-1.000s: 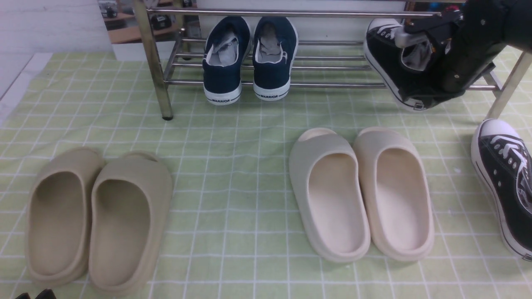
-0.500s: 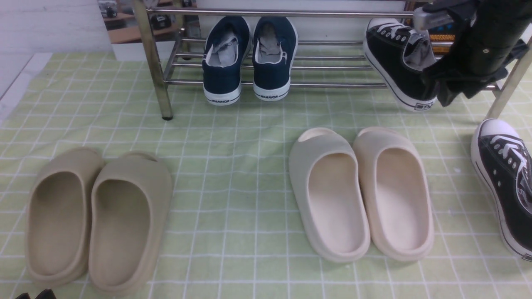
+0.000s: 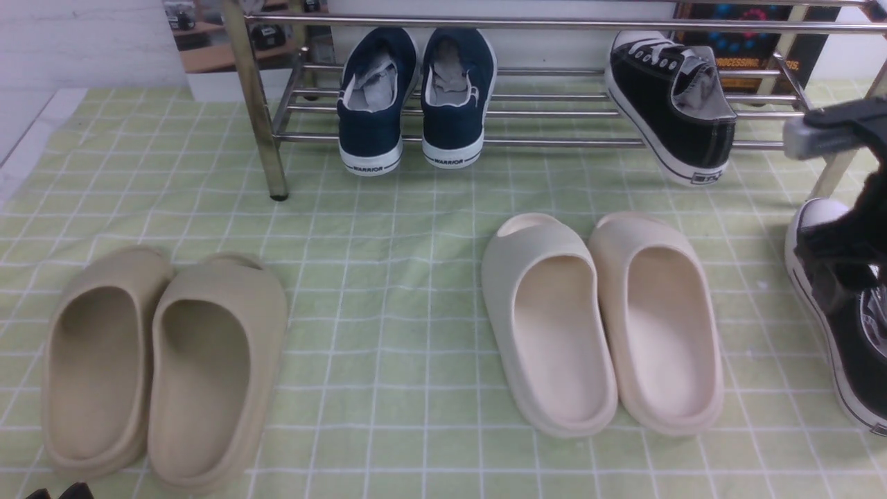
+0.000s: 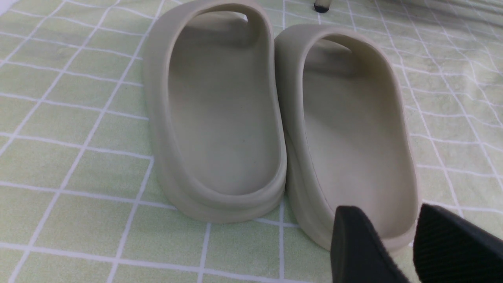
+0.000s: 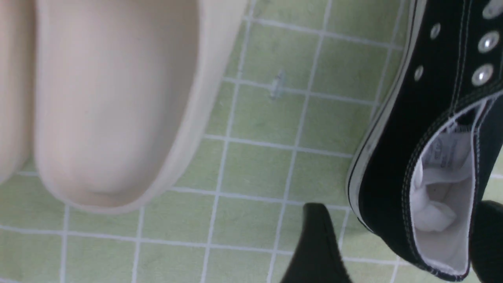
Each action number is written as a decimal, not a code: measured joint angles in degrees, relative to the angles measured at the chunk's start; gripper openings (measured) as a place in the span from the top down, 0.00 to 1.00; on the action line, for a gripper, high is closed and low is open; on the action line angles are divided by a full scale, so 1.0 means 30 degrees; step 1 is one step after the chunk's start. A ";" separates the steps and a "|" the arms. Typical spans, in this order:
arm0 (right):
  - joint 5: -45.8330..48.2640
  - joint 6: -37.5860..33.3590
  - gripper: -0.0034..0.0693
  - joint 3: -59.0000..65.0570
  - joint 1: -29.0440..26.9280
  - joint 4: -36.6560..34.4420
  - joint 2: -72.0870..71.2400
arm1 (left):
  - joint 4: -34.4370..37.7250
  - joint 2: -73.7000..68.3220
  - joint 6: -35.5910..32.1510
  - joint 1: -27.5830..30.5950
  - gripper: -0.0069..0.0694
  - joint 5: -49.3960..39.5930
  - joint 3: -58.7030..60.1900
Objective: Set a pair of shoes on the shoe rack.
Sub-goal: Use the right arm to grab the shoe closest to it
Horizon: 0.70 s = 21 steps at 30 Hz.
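Note:
One black canvas shoe (image 3: pixel 669 104) with a white toe cap lies on the shoe rack (image 3: pixel 554 142) at its right end, heel hanging over the front bar. The other shoe of the pair (image 3: pixel 845 346) lies on the green checked cloth at the far right. My right gripper (image 3: pixel 842 270) hovers over it. In the right wrist view this gripper (image 5: pixel 401 243) is open, its fingers either side of the shoe's heel opening (image 5: pixel 440 196), gripping nothing. My left gripper (image 4: pixel 393 251) is open and low behind the heels of the beige slides (image 4: pixel 283 118), holding nothing.
Two navy sneakers (image 3: pixel 416 97) sit on the rack left of centre. Beige slides (image 3: pixel 159 360) lie at the front left and cream slides (image 3: pixel 603 326) in the middle, close to the shoe on the cloth. The rack's right leg (image 3: pixel 838 173) stands just behind my right gripper.
My right gripper opened and let go of the black shoe on the rack. It then pulled back and down to the shoe on the cloth. The left arm has not moved.

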State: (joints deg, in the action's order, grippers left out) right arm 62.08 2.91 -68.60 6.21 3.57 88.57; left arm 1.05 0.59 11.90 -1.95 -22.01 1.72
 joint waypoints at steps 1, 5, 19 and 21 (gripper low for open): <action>-0.0426 0.0099 0.27 0.0553 -0.0380 0.0000 0.0020 | 0.0000 0.0000 0.0000 0.0000 0.60 0.0000 0.0000; -0.1792 0.0310 0.32 0.2183 -0.1482 -0.0016 0.0247 | 0.0000 0.0000 0.0000 0.0000 0.60 0.0000 0.0000; -0.5424 0.0247 0.88 0.3667 -0.1700 0.0076 0.2205 | 0.0000 0.0000 0.0000 0.0000 0.60 0.0000 0.0000; -0.5292 -0.0018 0.93 0.3624 -0.1700 0.0123 0.2185 | 0.0000 0.0000 0.0000 0.0000 0.60 0.0000 0.0000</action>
State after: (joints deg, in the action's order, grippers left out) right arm 46.21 2.86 -57.73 1.11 3.94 95.13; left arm 1.05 0.59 11.90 -1.95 -22.01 1.72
